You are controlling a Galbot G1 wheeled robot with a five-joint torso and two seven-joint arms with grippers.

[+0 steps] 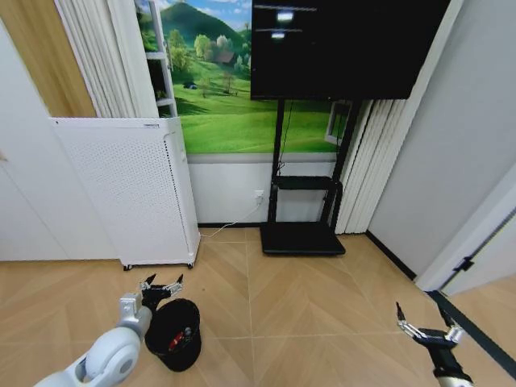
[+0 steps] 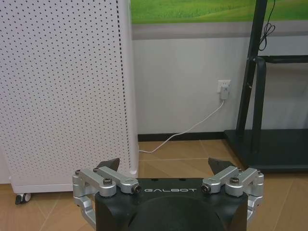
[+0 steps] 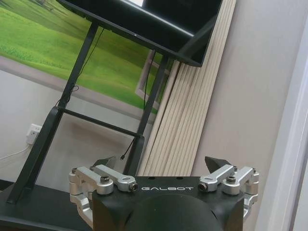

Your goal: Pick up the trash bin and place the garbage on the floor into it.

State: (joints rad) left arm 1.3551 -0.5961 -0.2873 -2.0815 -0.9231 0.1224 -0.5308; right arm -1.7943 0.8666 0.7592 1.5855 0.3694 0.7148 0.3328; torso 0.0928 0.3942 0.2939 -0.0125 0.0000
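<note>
The black trash bin [image 1: 174, 333] stands on the parquet floor [image 1: 306, 322] at the lower left, beside my left forearm. Red and white bits of garbage [image 1: 179, 339] lie inside it. My left gripper [image 1: 164, 284] hovers just past the bin's far rim, open and holding nothing. In the left wrist view the left gripper [image 2: 164, 166] points at the wall and the white cabinet, fingers spread. My right gripper [image 1: 423, 319] hangs open and empty at the lower right, above bare floor. Seen from the right wrist, the right gripper [image 3: 162, 163] faces the TV stand.
A white perforated cabinet on wheels [image 1: 129, 193] stands behind the bin, with a cord [image 2: 185, 132] running to a wall socket. The TV stand's flat black base [image 1: 301, 239] sits at the centre back. A wall and door frame [image 1: 472, 250] close the right side.
</note>
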